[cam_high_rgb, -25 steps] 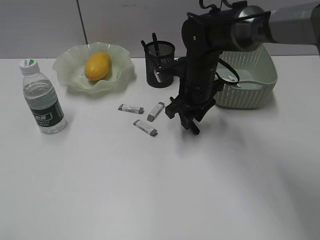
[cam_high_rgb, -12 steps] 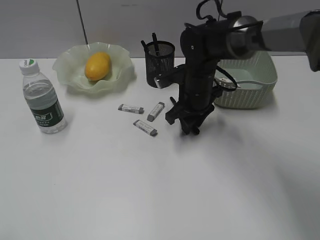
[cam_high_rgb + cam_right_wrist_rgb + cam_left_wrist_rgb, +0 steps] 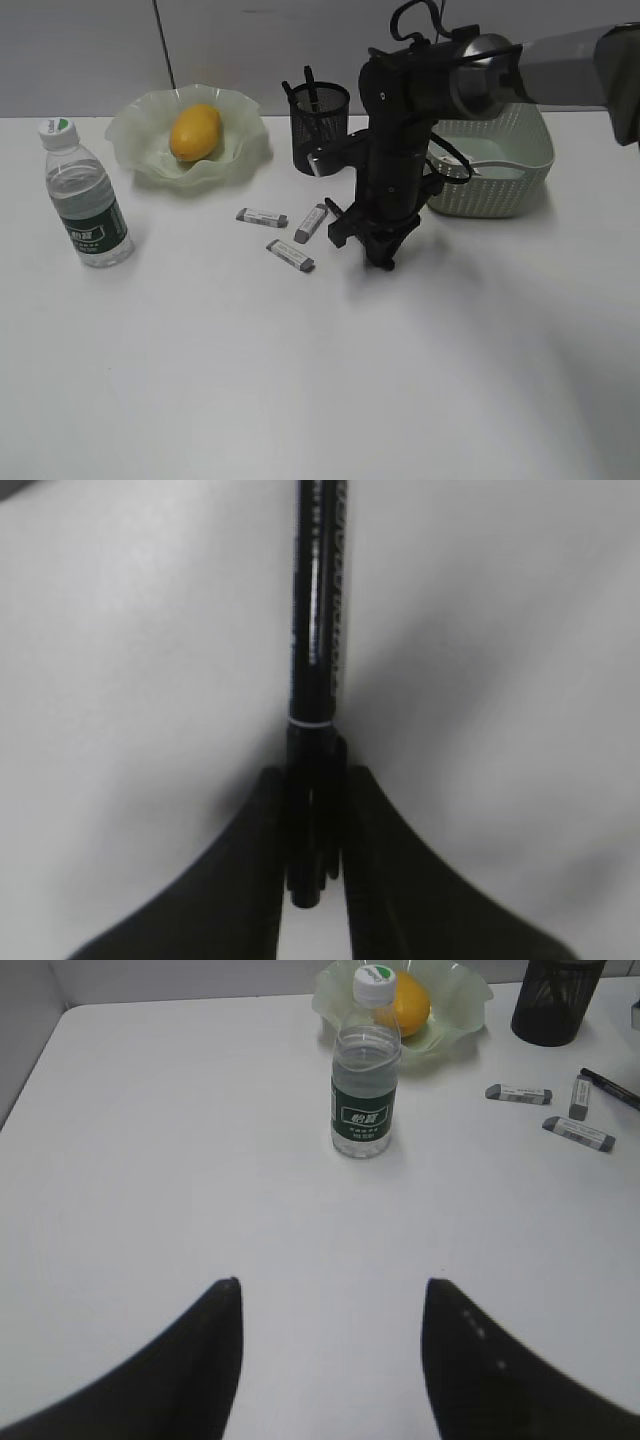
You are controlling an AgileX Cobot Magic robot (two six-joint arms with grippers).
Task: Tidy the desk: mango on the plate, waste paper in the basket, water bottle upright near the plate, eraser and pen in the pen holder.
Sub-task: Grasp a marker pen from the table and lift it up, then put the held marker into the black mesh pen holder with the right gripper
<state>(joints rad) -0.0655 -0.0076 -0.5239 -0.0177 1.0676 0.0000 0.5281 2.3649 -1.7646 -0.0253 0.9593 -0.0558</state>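
Your right gripper (image 3: 318, 825) low over the tabletop (image 3: 300, 380), fingers clamped on the black pen (image 3: 318, 610) beside three erasers (image 3: 290, 255), pen holder (image 3: 320, 128) just behind, broad bare tabletop in front, left gripper (image 3: 330, 1360) spread, holding nothing, water bottle (image 3: 366, 1090) upright ahead.

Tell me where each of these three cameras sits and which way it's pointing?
Exterior view: in front of the white desk, looking down at a slant; shows the black right arm, its claw low over the desk.
Left wrist view: on the left arm, looking across the desk at the clear green-labelled water bottle; open left claw at the bottom edge.
Right wrist view: on the right arm, close above the desk; right claw pinching a black pen.
Shared: exterior and left wrist views both show the yellow mango in the wavy green plate.
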